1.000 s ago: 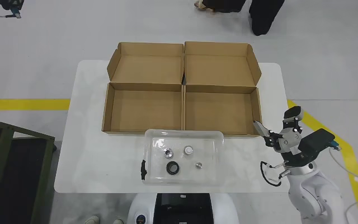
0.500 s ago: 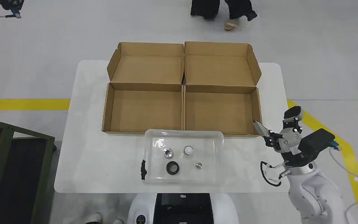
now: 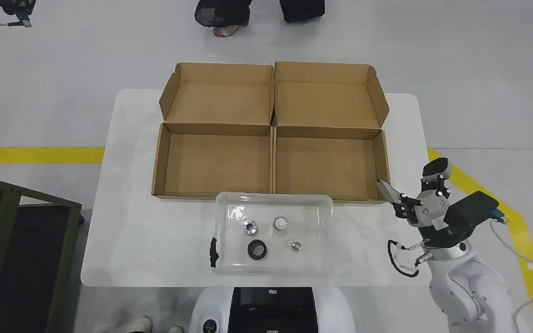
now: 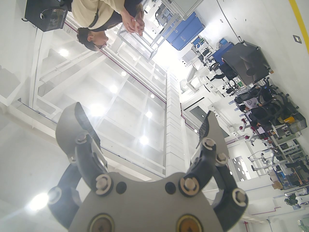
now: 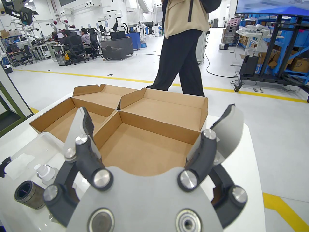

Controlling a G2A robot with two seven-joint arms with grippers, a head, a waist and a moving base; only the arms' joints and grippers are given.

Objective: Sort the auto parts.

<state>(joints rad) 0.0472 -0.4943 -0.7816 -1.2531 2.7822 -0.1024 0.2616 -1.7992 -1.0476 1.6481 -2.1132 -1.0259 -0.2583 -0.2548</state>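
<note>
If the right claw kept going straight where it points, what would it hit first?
It's unclear: the right-hand cardboard box shows between the fingers of the right gripper, with nothing in front of it, but whether the claw would hit the box or pass over it can't be told, as depth and tilt are unclear.

Bright, even light falls from rows of ceiling lamps point(image 4: 144, 140), so the white tabletop point(image 3: 125, 166) glows and shadows are faint, just a soft shade along the inner walls of the cardboard boxes point(image 3: 216, 162). Looking up past the left gripper point(image 4: 143, 109), the lamps flare and wash out the ceiling. Both wrist views bend straight lines near their edges.
</note>
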